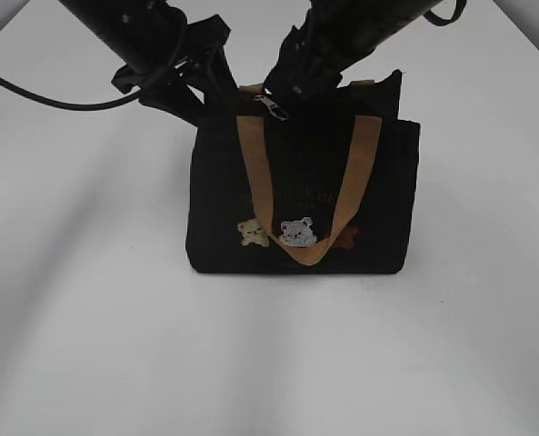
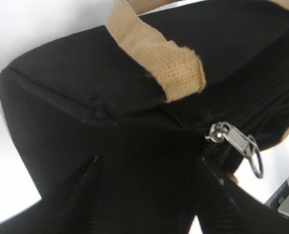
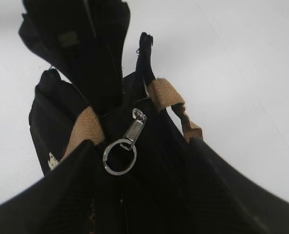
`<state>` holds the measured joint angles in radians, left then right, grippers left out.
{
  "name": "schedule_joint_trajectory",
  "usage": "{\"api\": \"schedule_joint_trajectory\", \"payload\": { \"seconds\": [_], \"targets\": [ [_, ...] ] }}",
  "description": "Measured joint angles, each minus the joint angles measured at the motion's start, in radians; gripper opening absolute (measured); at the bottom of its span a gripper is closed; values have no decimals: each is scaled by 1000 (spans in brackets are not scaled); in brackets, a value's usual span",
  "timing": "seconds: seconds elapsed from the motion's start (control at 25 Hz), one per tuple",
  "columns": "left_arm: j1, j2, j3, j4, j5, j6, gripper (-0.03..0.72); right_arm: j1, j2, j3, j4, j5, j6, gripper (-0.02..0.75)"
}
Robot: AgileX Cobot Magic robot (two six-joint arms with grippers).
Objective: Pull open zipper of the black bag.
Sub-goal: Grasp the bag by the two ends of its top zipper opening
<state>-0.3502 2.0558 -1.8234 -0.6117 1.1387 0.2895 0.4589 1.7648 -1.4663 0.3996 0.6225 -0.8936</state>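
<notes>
Standing mid-desk, toward far edge: bag (image 1: 301, 195), upright. Zipper (image 2: 183, 122) along top; pull (image 3: 134, 129) with ring hanging free, ungripped. Left gripper (image 1: 192, 91) at top left corner, jaws open; right gripper (image 1: 296, 77) near top middle, jaws likewise. Pinch pull squarely; brace opposite end; draw along zipper line.

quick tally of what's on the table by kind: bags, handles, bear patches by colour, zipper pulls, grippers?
Black bag: 1
Tan handles: 2
Bear patches: 3 (beige, grey-white, brown, which is half hidden by the handle)
Silver zipper pull with ring: 1
Grippers at the bag's top: 2 (left gripper, right gripper)
Total: 9
</notes>
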Motion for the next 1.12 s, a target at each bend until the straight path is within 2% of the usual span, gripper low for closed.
{"api": "schedule_joint_trajectory", "payload": {
  "seconds": [0.16, 0.28, 0.36, 0.44, 0.52, 0.76, 1.12],
  "targets": [
    [-15, 31, -1, -6, -3, 0, 443, -3, -23, 0, -10, 11, -2, 456],
    [-31, 57, -2, -7, -12, 0, 409, -3, -26, 0, -10, 18, -2, 457],
    [-39, 63, -2, -1, -17, 0, 331, -3, -26, 0, -14, 21, -2, 457],
    [-42, 63, -3, 17, -23, 0, 191, -3, -26, 0, -17, 23, -2, 457],
    [-43, 63, -3, 32, -29, 0, 85, -3, -26, 0, -19, 23, -2, 457],
    [-45, 58, -5, 43, -33, 0, 73, 0, -26, 0, -21, 26, -6, 457],
    [-46, 34, -1, 40, -32, 0, 71, 59, 28, 0, -18, 35, -11, 460]
  ]
}}
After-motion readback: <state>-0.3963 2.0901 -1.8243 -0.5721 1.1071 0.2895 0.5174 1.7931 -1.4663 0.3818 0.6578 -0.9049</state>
